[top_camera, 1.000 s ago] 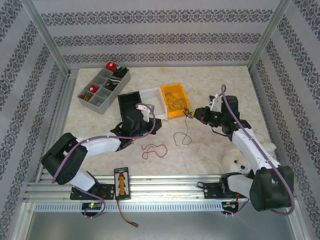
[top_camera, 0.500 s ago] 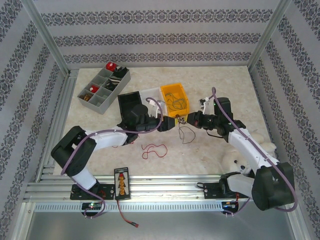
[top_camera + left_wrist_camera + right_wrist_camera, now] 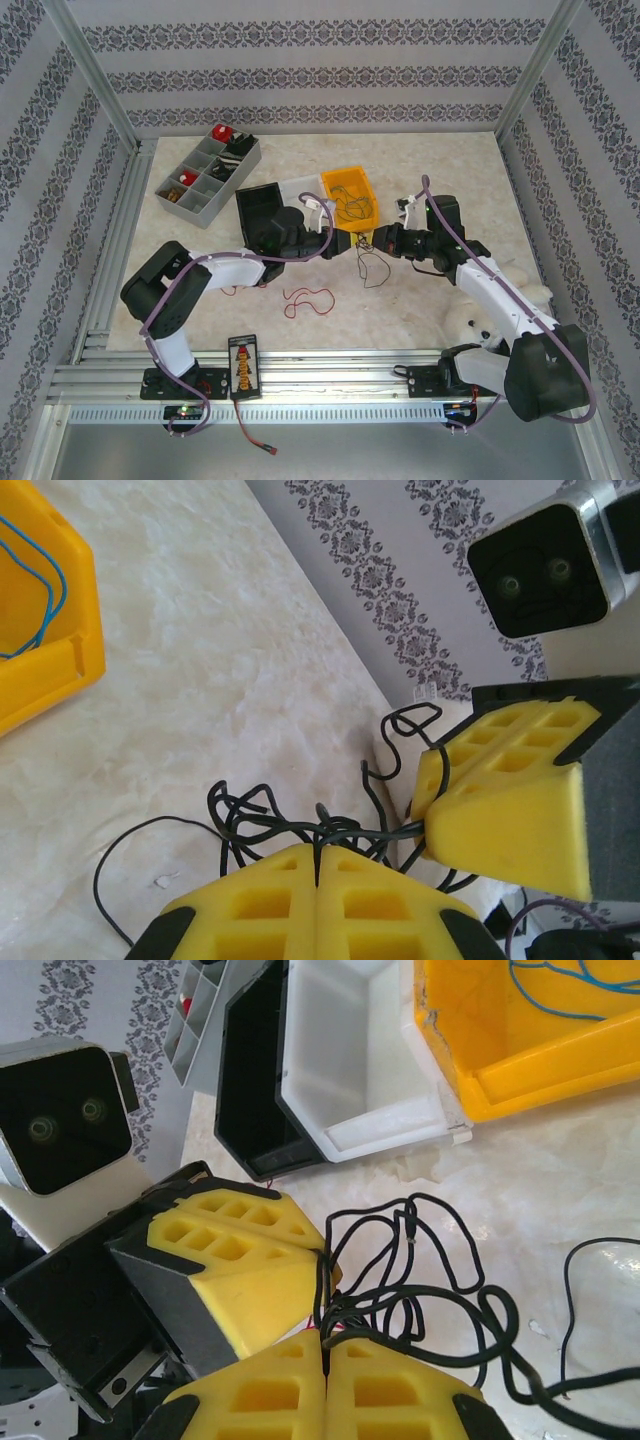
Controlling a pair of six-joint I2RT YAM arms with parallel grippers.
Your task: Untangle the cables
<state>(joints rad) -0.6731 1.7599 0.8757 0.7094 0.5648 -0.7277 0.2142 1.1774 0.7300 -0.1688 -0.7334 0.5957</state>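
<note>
The black cable tangle sits pinched between both claws, just in front of the yellow bin; the left gripper and right gripper are each clamped tight on it, nearly touching; with holds this close, a hard pull apart could cinch the knot or snap a strand; its hair-thin wires loop and cross, one end trailing toward the table; a red cable lies apart.

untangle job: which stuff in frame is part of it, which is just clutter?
Job: black cable tangle, pinched by left gripper and right gripper; red cable, loose on the table; blue cable in the yellow bin.
Clutter: white bin; black bin; grey organizer; plush toy; lead with red plug.
</note>
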